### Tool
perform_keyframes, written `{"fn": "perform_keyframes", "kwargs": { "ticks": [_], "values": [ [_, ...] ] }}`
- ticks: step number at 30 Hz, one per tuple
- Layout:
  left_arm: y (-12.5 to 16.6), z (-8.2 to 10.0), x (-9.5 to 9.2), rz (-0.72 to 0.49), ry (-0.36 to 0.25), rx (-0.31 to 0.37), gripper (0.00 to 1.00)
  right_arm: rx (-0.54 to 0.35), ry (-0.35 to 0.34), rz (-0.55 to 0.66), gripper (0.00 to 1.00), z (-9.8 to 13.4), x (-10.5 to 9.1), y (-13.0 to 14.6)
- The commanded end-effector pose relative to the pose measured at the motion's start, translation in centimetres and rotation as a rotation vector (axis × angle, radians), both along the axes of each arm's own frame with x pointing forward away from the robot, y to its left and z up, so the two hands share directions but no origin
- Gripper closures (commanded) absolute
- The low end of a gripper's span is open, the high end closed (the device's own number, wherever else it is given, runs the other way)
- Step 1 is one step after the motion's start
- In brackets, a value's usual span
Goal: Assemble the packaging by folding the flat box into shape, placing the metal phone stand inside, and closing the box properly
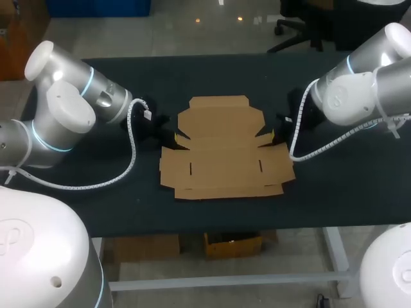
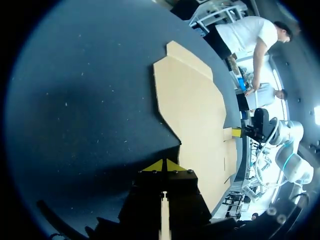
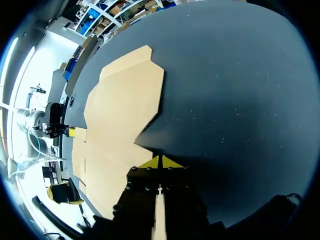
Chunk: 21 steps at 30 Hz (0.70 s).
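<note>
The flat brown cardboard box lies unfolded in the middle of the dark table, its lid panel toward the far side. My left gripper is shut and low at the box's left edge, by the notch between lid and side flap. In the left wrist view its closed yellow tips point at the cardboard. My right gripper is shut and mirrors it at the right notch. Its tips meet at the cardboard's edge. Neither holds anything. Whether the tips touch the card I cannot tell. The phone stand is not in view.
The table's dark cover spreads on all sides of the box. The box's near flap lies close to the table's front edge. A white coiled cable hangs from each arm, on the left and on the right.
</note>
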<state>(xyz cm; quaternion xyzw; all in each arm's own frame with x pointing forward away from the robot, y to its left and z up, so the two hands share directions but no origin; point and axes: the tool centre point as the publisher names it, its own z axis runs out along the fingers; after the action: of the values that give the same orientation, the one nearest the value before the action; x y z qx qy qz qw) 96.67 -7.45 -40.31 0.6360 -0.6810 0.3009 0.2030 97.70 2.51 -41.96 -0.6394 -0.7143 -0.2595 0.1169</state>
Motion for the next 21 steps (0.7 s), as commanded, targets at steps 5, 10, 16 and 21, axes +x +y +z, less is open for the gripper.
{"fn": "perform_keyframes", "kwargs": {
  "ticks": [5, 10, 16, 21],
  "values": [
    [-0.27, 0.01, 0.3, 0.001, 0.003, 0.013, 1.0, -0.008, -0.001, -0.014, 1.0, 0.08, -0.25, -0.1],
    [-0.07, -0.28, 0.52, 0.009, 0.009, 0.015, 1.0, -0.006, 0.001, -0.018, 1.0, 0.02, -0.26, -0.19],
    [0.06, -0.55, 0.72, 0.016, 0.015, 0.017, 1.0, 0.011, -0.011, -0.016, 1.0, 0.1, -0.37, -0.07],
    [0.15, -0.74, 0.95, 0.016, 0.02, 0.015, 1.0, 0.02, -0.016, -0.008, 1.0, -0.09, -0.33, 0.38]
  ]
}}
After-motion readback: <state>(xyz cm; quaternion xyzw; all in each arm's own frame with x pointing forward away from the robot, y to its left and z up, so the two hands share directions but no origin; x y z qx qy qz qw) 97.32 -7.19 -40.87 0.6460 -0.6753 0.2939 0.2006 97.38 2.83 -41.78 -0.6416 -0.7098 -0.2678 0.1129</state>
